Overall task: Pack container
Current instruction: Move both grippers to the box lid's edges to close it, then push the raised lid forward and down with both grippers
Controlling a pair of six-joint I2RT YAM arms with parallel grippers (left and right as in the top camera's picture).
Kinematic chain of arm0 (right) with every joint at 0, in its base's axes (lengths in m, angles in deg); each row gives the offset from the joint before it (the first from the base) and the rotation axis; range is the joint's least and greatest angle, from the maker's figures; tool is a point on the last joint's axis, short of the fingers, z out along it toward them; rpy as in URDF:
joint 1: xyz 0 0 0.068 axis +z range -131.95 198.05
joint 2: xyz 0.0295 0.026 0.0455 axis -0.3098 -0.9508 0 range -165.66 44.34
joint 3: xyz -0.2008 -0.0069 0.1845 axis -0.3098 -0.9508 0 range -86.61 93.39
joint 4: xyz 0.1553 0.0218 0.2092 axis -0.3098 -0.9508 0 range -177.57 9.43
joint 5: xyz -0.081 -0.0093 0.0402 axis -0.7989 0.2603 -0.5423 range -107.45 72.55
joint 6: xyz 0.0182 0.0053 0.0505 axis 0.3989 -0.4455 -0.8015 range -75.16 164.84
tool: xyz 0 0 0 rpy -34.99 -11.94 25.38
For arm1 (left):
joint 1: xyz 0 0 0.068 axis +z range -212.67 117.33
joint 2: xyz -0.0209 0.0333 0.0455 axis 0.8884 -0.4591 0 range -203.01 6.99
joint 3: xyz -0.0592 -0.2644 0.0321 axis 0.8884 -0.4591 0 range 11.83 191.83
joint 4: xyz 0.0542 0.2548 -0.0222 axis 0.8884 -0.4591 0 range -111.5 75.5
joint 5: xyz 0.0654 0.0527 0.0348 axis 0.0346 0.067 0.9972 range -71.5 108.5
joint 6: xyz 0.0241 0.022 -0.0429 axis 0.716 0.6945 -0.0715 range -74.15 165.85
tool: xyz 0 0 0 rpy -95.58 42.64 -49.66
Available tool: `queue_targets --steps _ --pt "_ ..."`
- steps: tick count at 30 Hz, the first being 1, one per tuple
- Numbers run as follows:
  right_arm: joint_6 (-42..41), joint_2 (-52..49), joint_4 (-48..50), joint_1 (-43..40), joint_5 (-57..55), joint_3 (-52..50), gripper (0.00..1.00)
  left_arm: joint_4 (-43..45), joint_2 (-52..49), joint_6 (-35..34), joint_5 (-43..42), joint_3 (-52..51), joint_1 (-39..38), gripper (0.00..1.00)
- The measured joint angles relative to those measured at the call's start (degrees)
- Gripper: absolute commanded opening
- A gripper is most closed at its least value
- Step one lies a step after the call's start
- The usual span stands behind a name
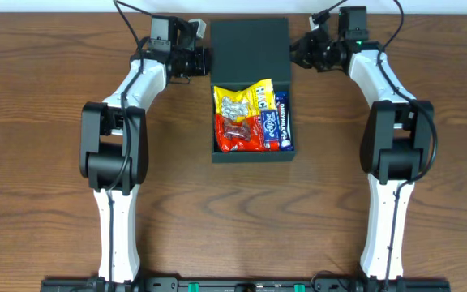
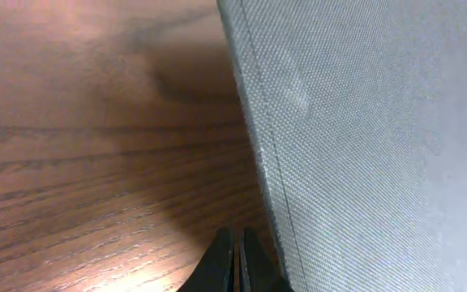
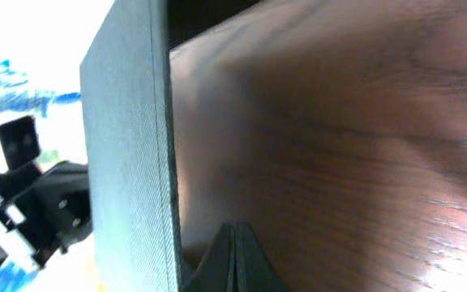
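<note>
While the container (image 1: 252, 156) sits mid-table near the far edge w/ its lid (image 1: 250, 49) thrown back, the overhead view shows wide bare table (image 1: 39, 97) on both sides and in front. Yellow packet (image 1: 259, 96), red packet (image 1: 237, 136) and blue packet (image 1: 282, 123) fill the tray. Left gripper (image 1: 204, 58) is just beside the lid's left edge, right gripper (image 1: 297, 50) just beside its right edge. Both arms reach fwd, elbows bent, forearms angled inward.

Left wrist: the lid's woven face blocks the whole right side, leaning. Wood is open to the left. Fingertips are pressed together at bottom, gripping nothing, next to the lid's edge; contact can't be told.

Right wrist: the lid is seen edge-on at left, w/ open wood to the right. Tips are together, nothing betw. them. The left arm (image 3: 43, 203) is a blur beyond the lid.
</note>
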Motion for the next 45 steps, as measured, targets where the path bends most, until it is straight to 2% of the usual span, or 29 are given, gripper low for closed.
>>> queue_targets --steps 5,12,18,27,36,45 --pt "2.5 0.6 0.0 -0.8 5.1 0.0 0.01 -0.5 3.8 1.9 -0.3 0.0 0.3 0.06" --pt "7.9 5.0 -3.3 -0.9 11.4 0.0 0.01 -2.9 15.2 7.5 -2.4 0.0 0.5 0.06" --pt "19.3 12.0 -18.4 -0.9 12.2 0.1 0.01 -12.5 22.6 15.9 -4.0 0.3 0.4 0.06" --pt "38.0 19.6 -39.1 -0.7 3.1 0.1 0.01 -23.2 27.4 28.1 -4.0 0.4 0.5 0.06" --pt "46.7 20.3 -50.1 -0.5 -3.3 0.1 0.01 -32.5 28.1 31.1 -3.5 0.4 4.3 0.06" --pt "49.6 20.3 -53.1 0.0 -5.8 0.1 0.01 -36.8 30.3 31.6 -3.5 0.4 6.5 0.06"
